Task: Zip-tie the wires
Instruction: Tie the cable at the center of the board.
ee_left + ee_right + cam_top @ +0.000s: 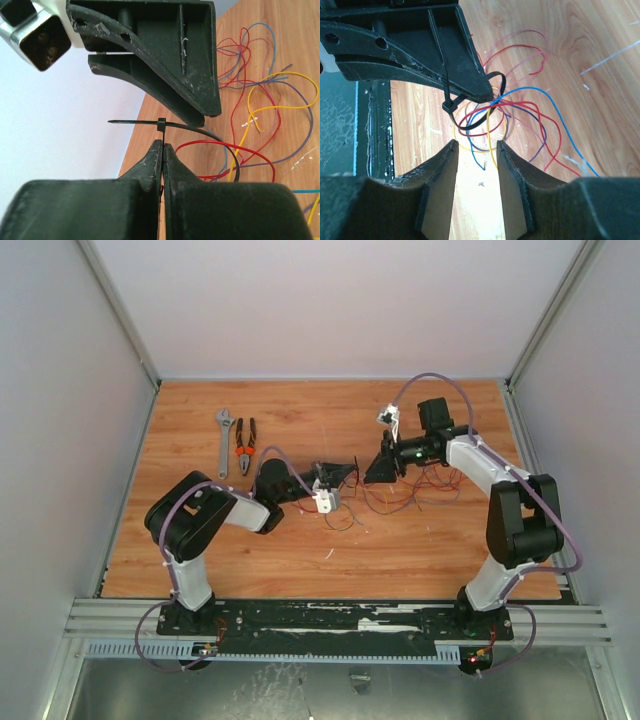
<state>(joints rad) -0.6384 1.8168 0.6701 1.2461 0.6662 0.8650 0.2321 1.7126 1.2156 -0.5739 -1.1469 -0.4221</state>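
We read the left gripper (163, 148) as the anchor here. Its jaws are pressed fully together, with a thin dark strip between them right under the head of the zip tie (161, 124). We take it to be pinching the strap and holding the loop up off the table (300, 570), over the middle of the surface. The tie is already threaded, with its pointed tail sticking out past the head. In the right wrist view the strap curves loosely round several strands of the wires (520, 107), which are red, blue, yellow and purple and trail across the wood toward the right edge. Gripping close to the head makes sense to us, since that fixes the one part the tail must slide through. The right gripper (476, 148) faces it just beside the loop, jaws parted with nothing between the pads. We judge it is placed there to take the free tail and draw it, because the loop is slack and the bundle not yet cinched. The tail is thin, so a pinch could miss it or catch a strand. The pliers (245, 447) and wrench (226, 438) lie side by side toward the far left corner, well apart from the work, perhaps for trimming.
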